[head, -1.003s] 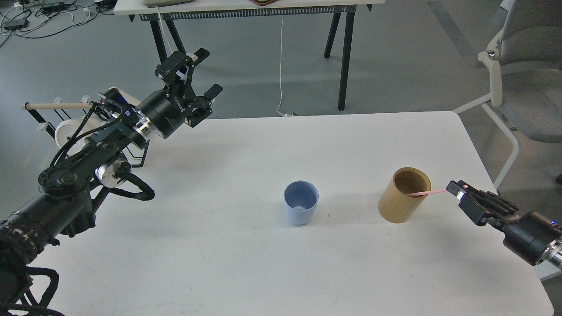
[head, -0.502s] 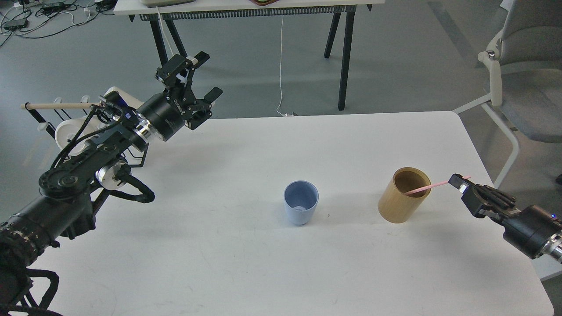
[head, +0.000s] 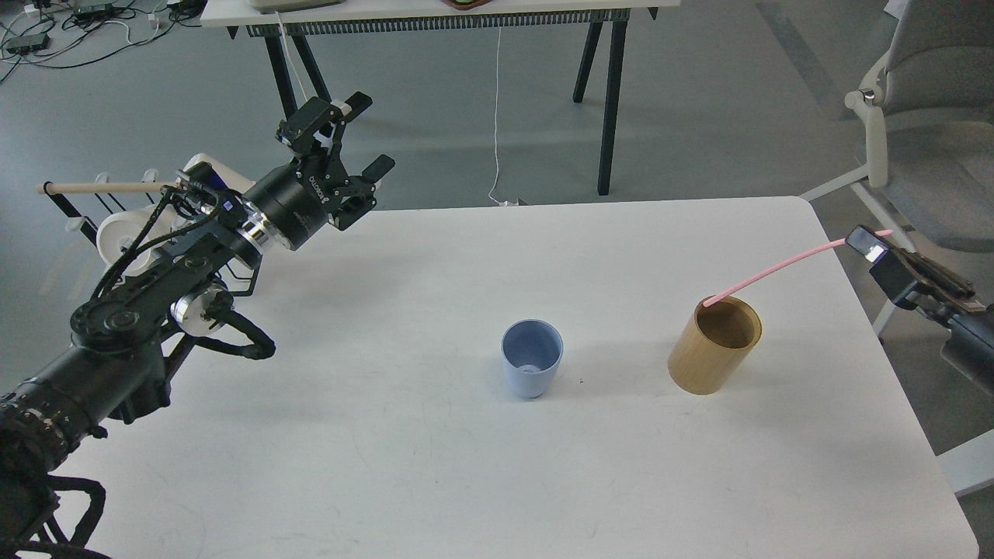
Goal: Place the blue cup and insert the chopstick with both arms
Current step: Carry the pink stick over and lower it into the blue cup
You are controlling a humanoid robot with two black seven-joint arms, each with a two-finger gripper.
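Observation:
The blue cup [head: 532, 368] stands upright and empty near the middle of the white table [head: 435, 466]. My right gripper [head: 868, 244] is shut on the far end of a pale pink chopstick [head: 784, 270], holding it up past the table's right edge. The stick slants down to the left, its lower tip right at the rim of the tan wooden cylinder [head: 714, 345]. My left gripper [head: 353, 136] is open and empty, raised above the table's back left corner, far from the cup.
A rack with a wooden dowel [head: 101, 187] and white mugs [head: 124, 233] stands off the table's left edge behind my left arm. A grey chair [head: 916, 116] is at the right. A black-legged table [head: 598, 85] stands behind.
My right gripper has risen and pulled back to the right with the pink chopstick, drawing it almost out of the wooden cylinder. The left arm has barely moved.

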